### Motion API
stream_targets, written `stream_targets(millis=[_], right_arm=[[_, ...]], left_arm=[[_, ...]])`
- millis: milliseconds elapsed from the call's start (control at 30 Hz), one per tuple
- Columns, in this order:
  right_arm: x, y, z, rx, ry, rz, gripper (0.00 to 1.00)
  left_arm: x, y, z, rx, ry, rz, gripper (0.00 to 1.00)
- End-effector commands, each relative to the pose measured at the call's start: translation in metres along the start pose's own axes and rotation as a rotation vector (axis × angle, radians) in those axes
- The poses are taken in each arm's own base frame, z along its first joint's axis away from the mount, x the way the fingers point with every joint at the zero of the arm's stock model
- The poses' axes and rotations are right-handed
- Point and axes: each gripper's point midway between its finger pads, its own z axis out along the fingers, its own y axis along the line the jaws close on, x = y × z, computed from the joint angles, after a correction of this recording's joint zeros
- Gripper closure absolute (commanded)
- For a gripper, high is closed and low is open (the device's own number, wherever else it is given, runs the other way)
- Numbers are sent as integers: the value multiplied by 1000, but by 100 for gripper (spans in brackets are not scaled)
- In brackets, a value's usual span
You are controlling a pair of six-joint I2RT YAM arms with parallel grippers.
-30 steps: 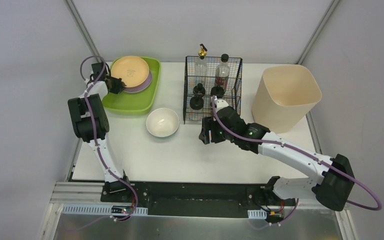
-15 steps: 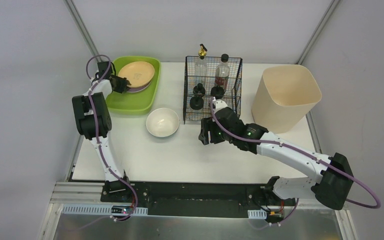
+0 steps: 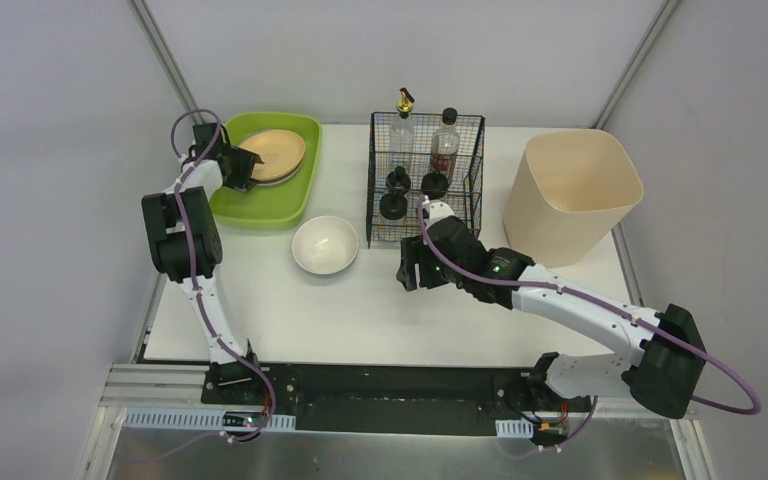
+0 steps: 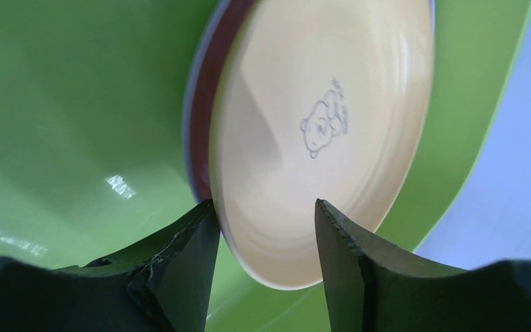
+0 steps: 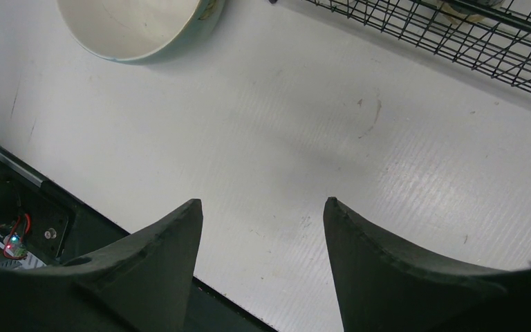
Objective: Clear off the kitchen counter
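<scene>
A yellow plate [image 3: 275,152] [image 4: 318,124] with a small bear drawing rests on a purple plate [image 4: 195,138] inside the green tray [image 3: 260,205] [image 4: 76,104] at the back left. My left gripper [image 3: 245,165] [image 4: 263,204] is open, its fingers straddling the yellow plate's near rim, with a gap on the right side. A white bowl [image 3: 325,244] [image 5: 131,24] stands on the kitchen counter [image 3: 380,310] [image 5: 318,124]. To the bowl's right, my right gripper [image 3: 407,265] [image 5: 263,202] hovers open over bare counter, holding nothing.
A black wire basket [image 3: 425,180] [image 5: 456,34] with bottles and dark-capped items stands at the back centre, just behind the right gripper. A tall beige bin [image 3: 572,190] stands at the back right. The black rail runs along the counter's front edge.
The left gripper has opened from shut. The yellow plate has gone from tilted up to lying lower on the purple plate. The right arm has hardly moved.
</scene>
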Motion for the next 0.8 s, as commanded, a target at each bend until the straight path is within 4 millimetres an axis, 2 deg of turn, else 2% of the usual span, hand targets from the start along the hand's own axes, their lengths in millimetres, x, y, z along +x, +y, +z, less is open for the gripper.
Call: stream_targets(millis=[0, 133, 267, 433, 533, 667, 767], right_arm=[[-9, 5, -2, -5, -27, -10, 32], [-9, 6, -2, -6, -27, -12, 32], [-9, 6, -3, -6, -28, -14, 32], [-9, 5, -4, -5, -30, -14, 32], [-10, 2, -3, 12, -35, -19, 31], [-9, 1, -2, 22, -31, -20, 31], [-14, -7, -3, 62, -61, -15, 30]], left_arm=[[-17, -4, -38, 20, -33, 28, 45], [-27, -2, -62, 23, -53, 54, 44], [-22, -7, -84, 43, -33, 81, 40], [2, -15, -113, 108, 59, 40, 40], [16, -18, -137, 152, 85, 48, 39], [30, -15, -170, 189, 84, 102, 35], [49, -6, -188, 211, 104, 138, 34]])
